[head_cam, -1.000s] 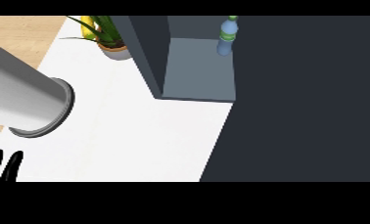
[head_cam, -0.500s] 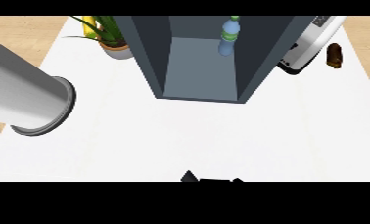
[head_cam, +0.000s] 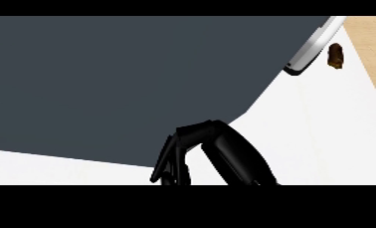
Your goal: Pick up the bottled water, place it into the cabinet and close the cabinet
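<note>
A wide dark grey cabinet door (head_cam: 140, 82) fills most of the head view and hides the cabinet's inside. No bottled water shows anywhere. My right hand (head_cam: 224, 152) comes up from the lower edge at the centre, right at the door's lower edge. Its fingers (head_cam: 167, 167) hang down to the left, relaxed, and hold nothing. Whether the hand touches the door cannot be told. My left hand and forearm do not show.
The white counter (head_cam: 316, 127) shows to the right of the door and in a strip below it. A white slanted object (head_cam: 312, 48) and a small brown thing (head_cam: 335, 56) lie at the upper right, by the wooden floor's edge.
The dark door has swung across the view and now covers the cabinet, the bottle, the plant and the grey cylinder. My right hand has risen further into view from the lower edge.
</note>
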Controlling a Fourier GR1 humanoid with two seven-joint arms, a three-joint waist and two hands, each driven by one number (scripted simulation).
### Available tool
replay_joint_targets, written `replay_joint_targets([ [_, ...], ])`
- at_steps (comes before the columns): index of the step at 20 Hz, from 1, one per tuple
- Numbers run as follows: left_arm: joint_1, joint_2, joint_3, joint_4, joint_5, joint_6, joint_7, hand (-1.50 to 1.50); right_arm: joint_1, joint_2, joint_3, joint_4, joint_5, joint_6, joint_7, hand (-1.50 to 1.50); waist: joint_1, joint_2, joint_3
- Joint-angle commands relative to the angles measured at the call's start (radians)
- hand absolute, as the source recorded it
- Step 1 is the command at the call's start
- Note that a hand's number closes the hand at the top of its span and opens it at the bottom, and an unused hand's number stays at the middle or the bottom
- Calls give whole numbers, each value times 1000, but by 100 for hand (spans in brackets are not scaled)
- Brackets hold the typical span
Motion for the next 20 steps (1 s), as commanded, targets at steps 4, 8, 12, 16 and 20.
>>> replay_joint_targets([
  [4, 64, -33, 92, 60, 51, -130, -1, -150, -225, 7, -275, 163, -181, 21, 15, 150, -17, -2, 3],
  [8, 53, -43, 135, 6, 92, -102, 37, -150, -327, 8, -350, 391, -211, 133, -88, 150, -20, 2, 4],
  [12, 101, -96, 171, 15, 83, -173, 42, -150, -412, -25, -422, 482, -240, 184, -73, 150, -19, -1, 3],
  [16, 112, -129, 178, -1, 92, -202, 66, -150, -488, -31, -453, 603, -242, 241, -104, 150, -17, -1, 3],
  [20, 104, -78, 217, -5, 166, -199, 105, -150, -557, -45, -493, 694, -258, 284, -118, 150, -12, 3, 4],
])
